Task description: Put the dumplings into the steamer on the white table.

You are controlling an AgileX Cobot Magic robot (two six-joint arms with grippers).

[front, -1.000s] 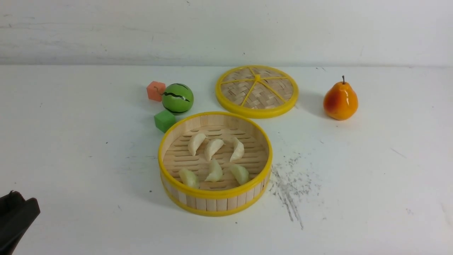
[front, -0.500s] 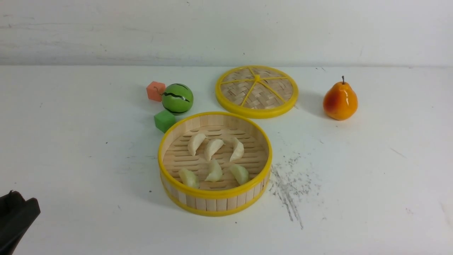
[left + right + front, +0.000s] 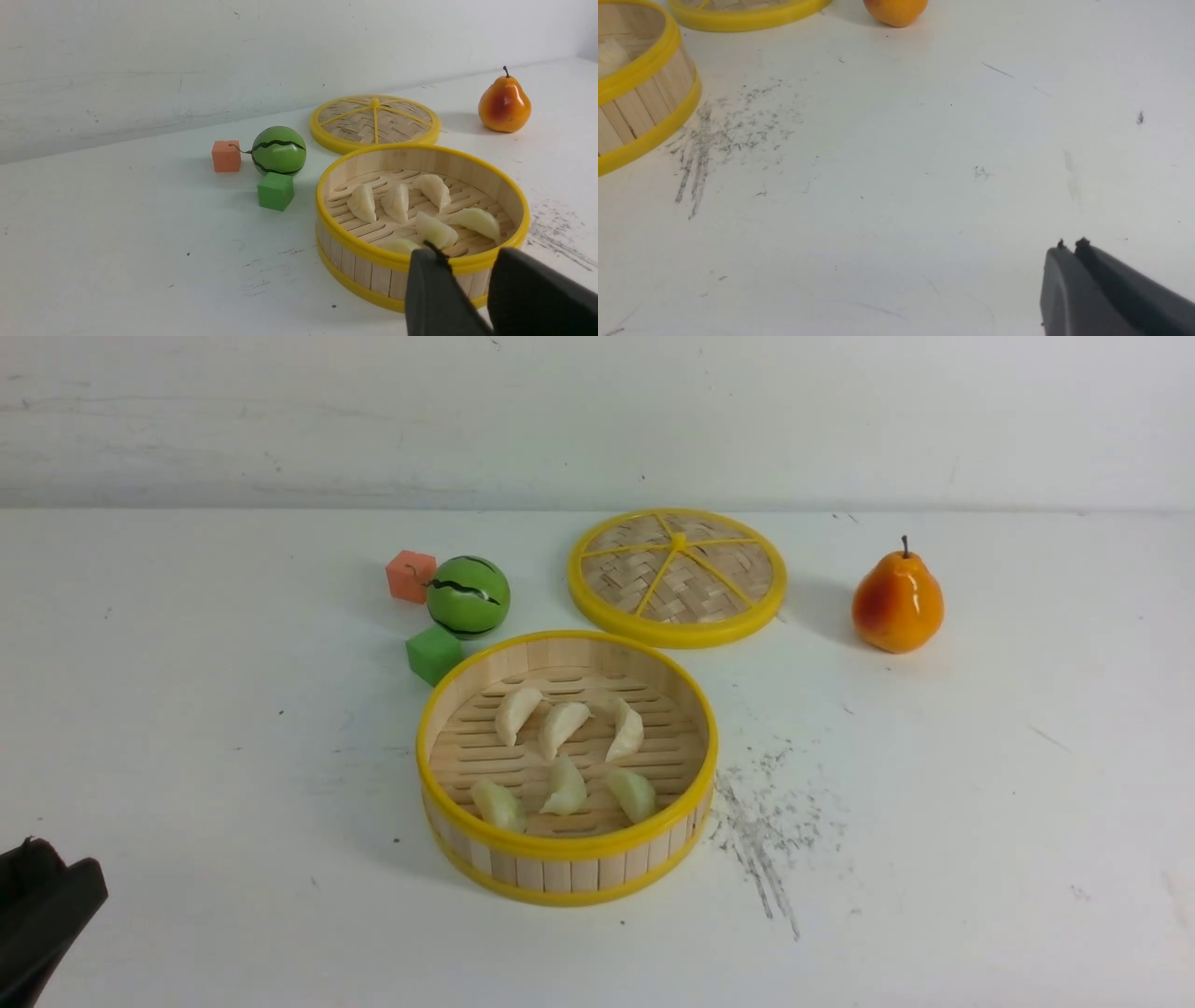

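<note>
You'll find all six dumplings lying inside the bamboo steamer, which stands near the middle of the white table. Its woven lid lies flat just behind it, toward the far edge; a pear stands further right. A toy watermelon, orange cube and green cube cluster by the steamer's far-left side. Left gripper: jaws parted, empty, near the front-left corner. Right gripper: jaws closed, empty.

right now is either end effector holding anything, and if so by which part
Nothing is held. The left end effector stands open with an empty gap; the right end effector is shut on nothing. All six dumplings lie in the steamer.
</note>
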